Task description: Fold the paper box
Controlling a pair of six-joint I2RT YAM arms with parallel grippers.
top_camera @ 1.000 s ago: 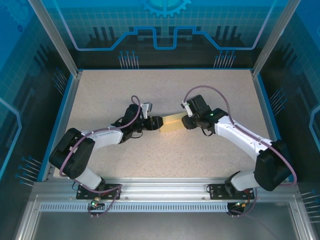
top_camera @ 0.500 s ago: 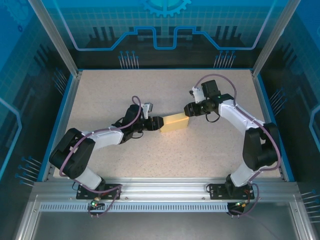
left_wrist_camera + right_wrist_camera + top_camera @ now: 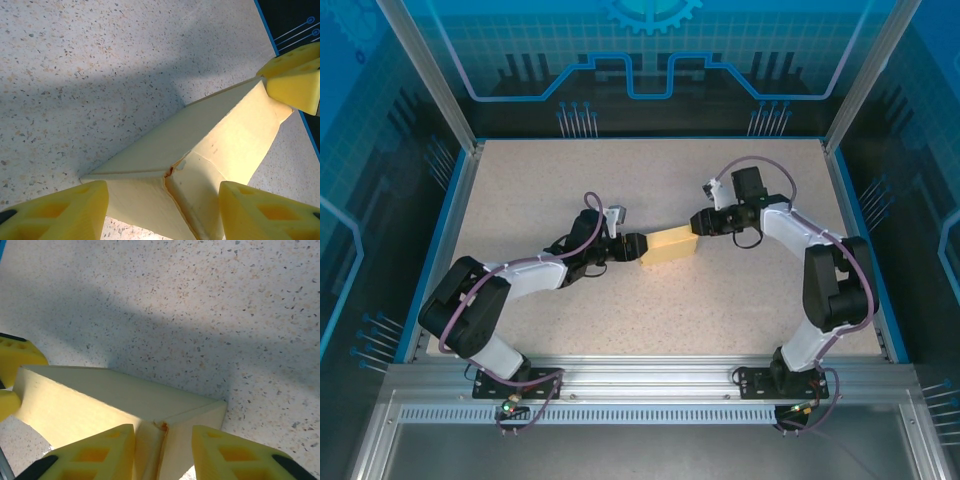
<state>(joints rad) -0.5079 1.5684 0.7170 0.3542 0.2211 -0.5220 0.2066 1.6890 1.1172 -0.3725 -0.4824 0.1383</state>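
Observation:
The paper box is a pale yellow, folded-up oblong at the table's middle, slanting up to the right. My left gripper grips its left end. In the left wrist view the box runs away from the jaws, both yellow fingers against its sides, and a split seam shows on the near end. My right gripper meets the box's right end. In the right wrist view its fingers straddle the corner of the box, closed in on it. The left fingers also show at the far corner.
The speckled beige table has a blue rim and aluminium posts at its back corners. Both forearms lie low over the table, cables looping above them. The right arm's elbow stands near the right rim.
The right arm has turned, its gripper now coming at the box's end from the right. Its jaws have narrowed. The left gripper and the box's left end stayed put.

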